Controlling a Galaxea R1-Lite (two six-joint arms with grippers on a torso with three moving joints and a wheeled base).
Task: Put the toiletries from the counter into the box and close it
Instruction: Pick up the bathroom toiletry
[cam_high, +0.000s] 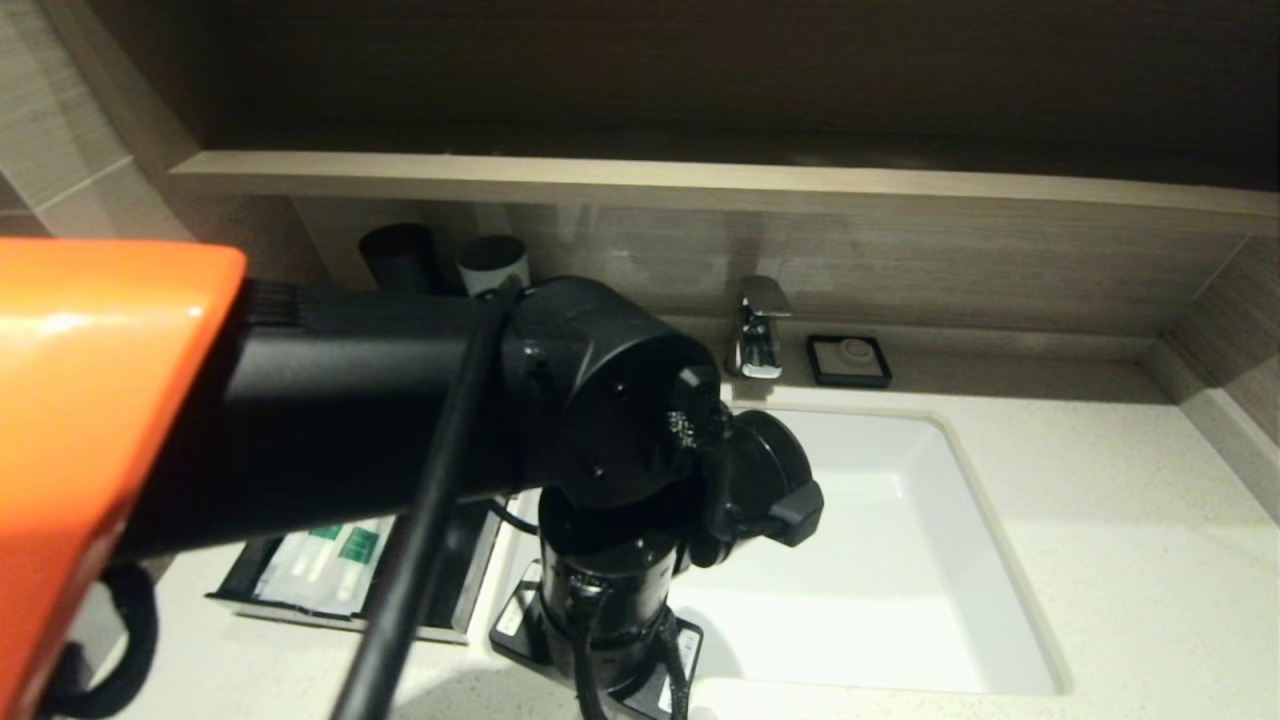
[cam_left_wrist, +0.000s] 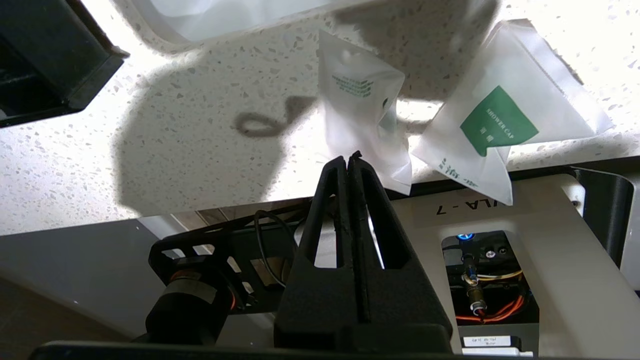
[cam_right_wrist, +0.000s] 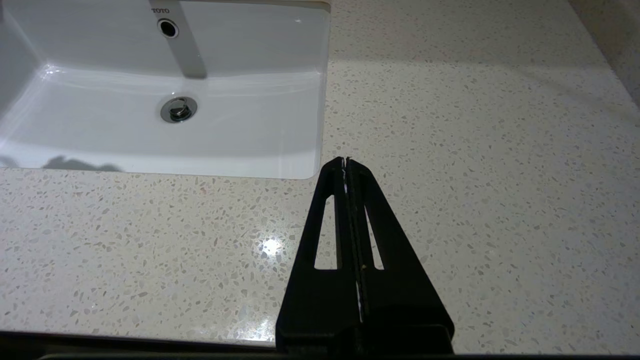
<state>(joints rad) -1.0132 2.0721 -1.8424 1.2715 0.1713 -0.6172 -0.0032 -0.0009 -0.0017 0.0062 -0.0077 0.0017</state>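
In the left wrist view my left gripper (cam_left_wrist: 347, 157) is shut, its tips pinching the edge of a small clear packet (cam_left_wrist: 357, 100) with green print, at the counter's (cam_left_wrist: 190, 150) front edge. A white packet with a green shower-cap label (cam_left_wrist: 500, 120) lies beside it, overhanging the edge. In the head view the left arm hides its fingers and both packets. The black box (cam_high: 455, 590) stands at the left with its drawer pulled out, and packets with green print (cam_high: 330, 565) lie in it. The box's corner also shows in the left wrist view (cam_left_wrist: 55, 65). My right gripper (cam_right_wrist: 346, 160) is shut and empty over the counter, right of the sink.
The white sink basin (cam_high: 900, 560) is set into the counter, also in the right wrist view (cam_right_wrist: 150, 130). A chrome tap (cam_high: 758, 330) and a small black soap dish (cam_high: 848, 360) stand behind it. Two cups (cam_high: 445, 262) stand at the back left under the wooden ledge (cam_high: 700, 185).
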